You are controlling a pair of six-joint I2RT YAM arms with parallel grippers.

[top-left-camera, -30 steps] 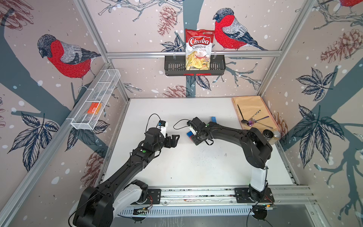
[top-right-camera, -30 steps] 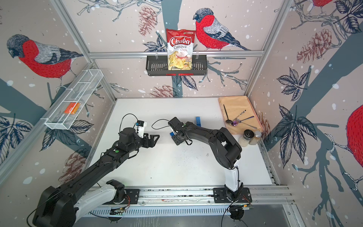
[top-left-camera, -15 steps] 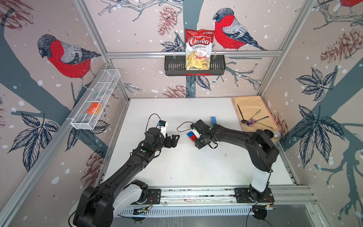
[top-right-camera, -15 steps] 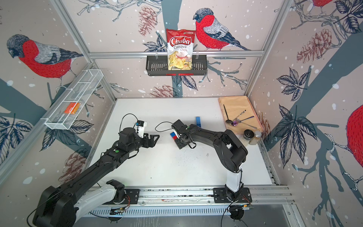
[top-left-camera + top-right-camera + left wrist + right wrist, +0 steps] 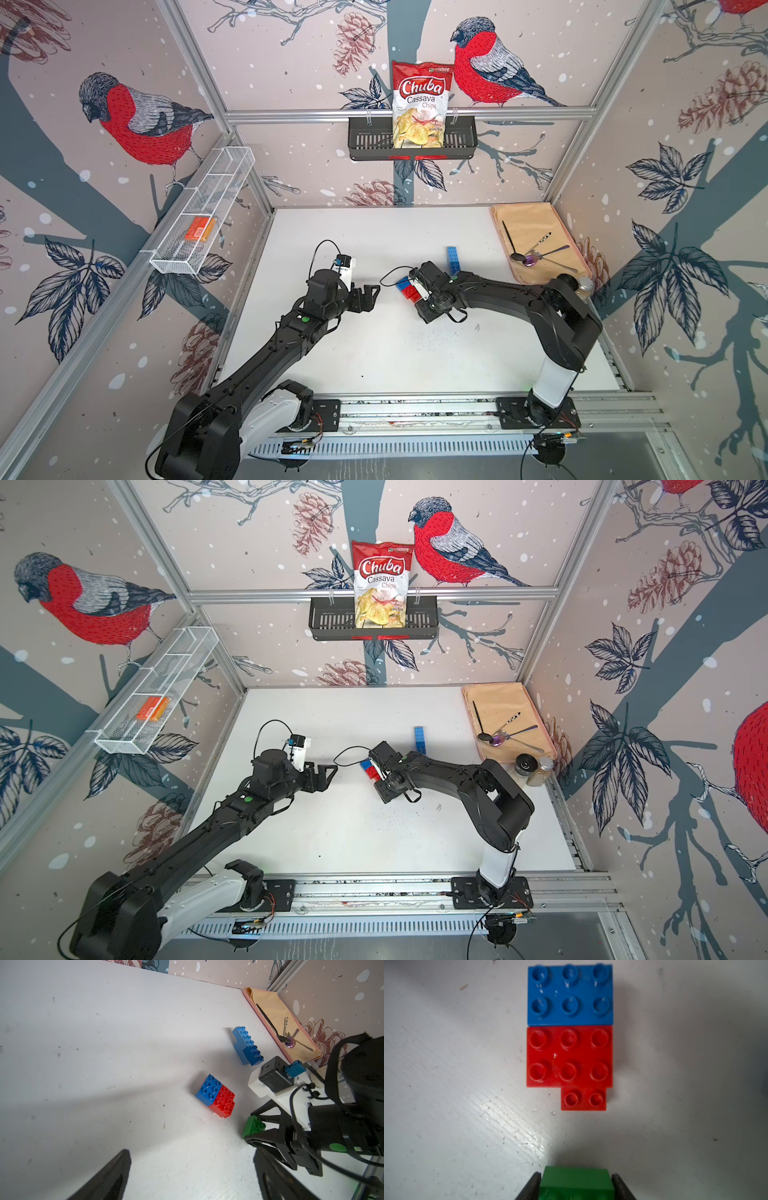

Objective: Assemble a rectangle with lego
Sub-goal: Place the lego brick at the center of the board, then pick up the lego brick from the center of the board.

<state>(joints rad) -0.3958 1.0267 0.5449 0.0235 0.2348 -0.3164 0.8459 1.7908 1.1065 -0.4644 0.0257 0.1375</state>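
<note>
The bricks sit near the middle of the white table (image 5: pixel 374 353). In the right wrist view I see a blue brick (image 5: pixel 570 995), six studs up, edge to edge with a red brick (image 5: pixel 569 1055) of the same footprint. A second red brick (image 5: pixel 583 1099) pokes out from that one's far side, lower down, showing two studs. Together they make a block with a notch at one corner. A green brick (image 5: pixel 575 1180) is just short of that notch, apart from the red. Farther back, towards the tray (image 5: pixel 536 237), a light blue brick (image 5: pixel 242 1036) and a darker blue brick (image 5: pixel 252 1055) lie joined end to end in a narrow strip.

My right arm lies low across the table from its base at the near rail, wrist bent over the block. The right gripper (image 5: pixel 254 1126) has a finger against each side of the green brick, pinching it close to the table; I cannot tell whether the brick touches the surface.

My left arm reaches up from the near left corner, forearm raised. The left gripper (image 5: pixel 368 293) points across at the red and blue block and stops well short of it. Its fingers (image 5: pixel 116 1167) are spread wide with nothing between them.
</note>
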